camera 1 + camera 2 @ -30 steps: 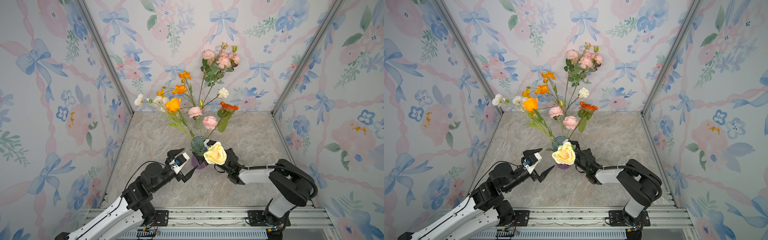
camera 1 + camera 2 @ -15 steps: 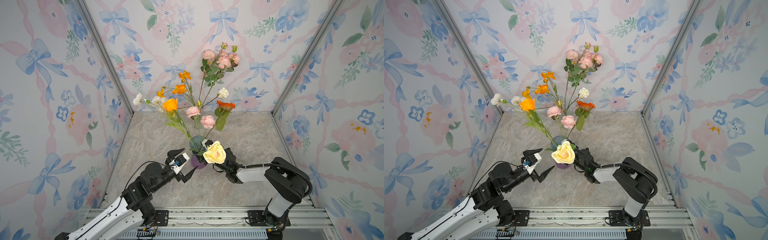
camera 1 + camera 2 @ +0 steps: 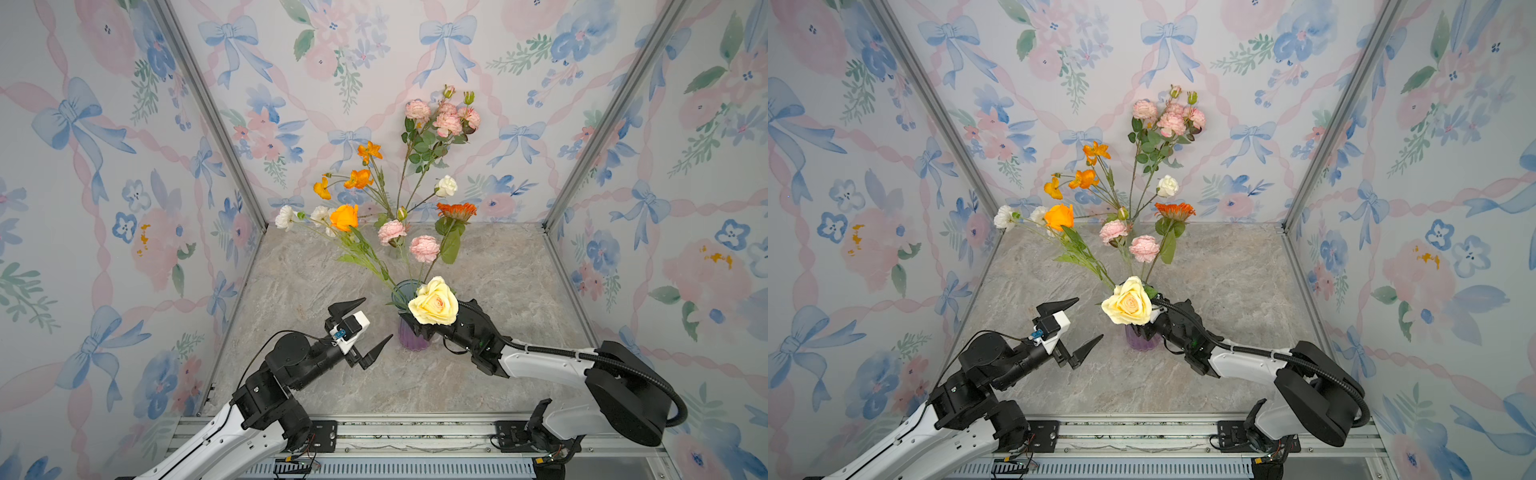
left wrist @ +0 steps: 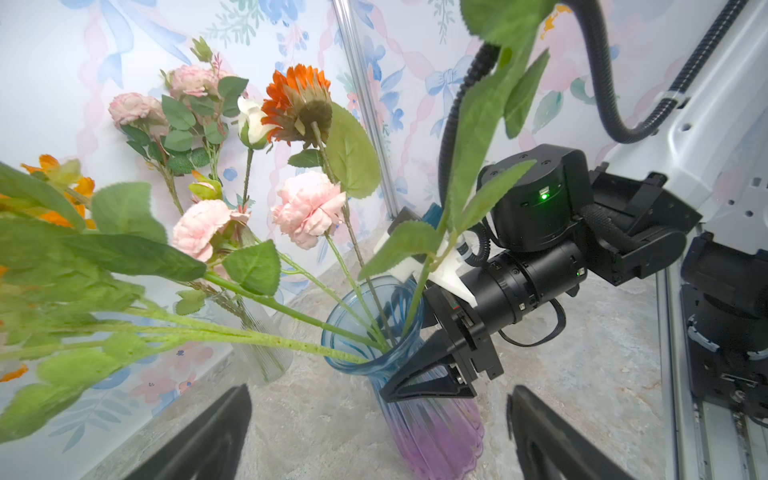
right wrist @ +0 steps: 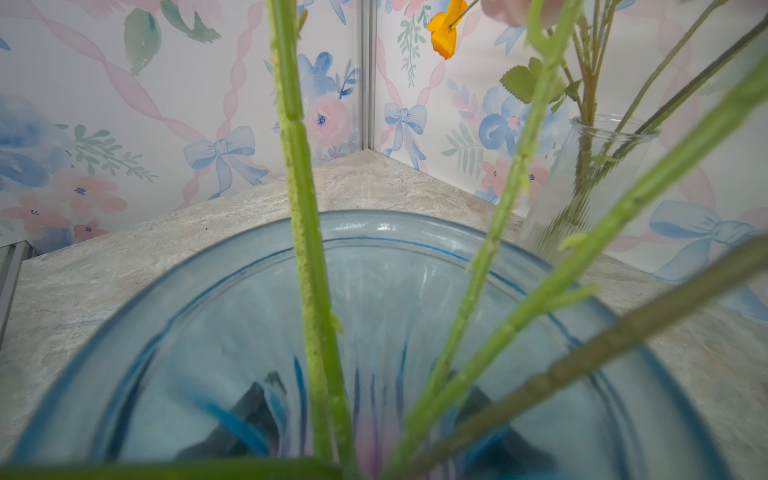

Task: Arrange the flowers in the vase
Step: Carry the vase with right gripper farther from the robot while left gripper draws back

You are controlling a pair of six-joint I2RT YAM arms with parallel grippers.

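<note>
Ribbed blue-to-purple glass vase — right claw, black wedges, clasps its neck.

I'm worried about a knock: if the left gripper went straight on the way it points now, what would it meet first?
Probably the flowers in the vase: the left wrist view shows them dead ahead of the open left gripper. How far off is unclear.
</note>
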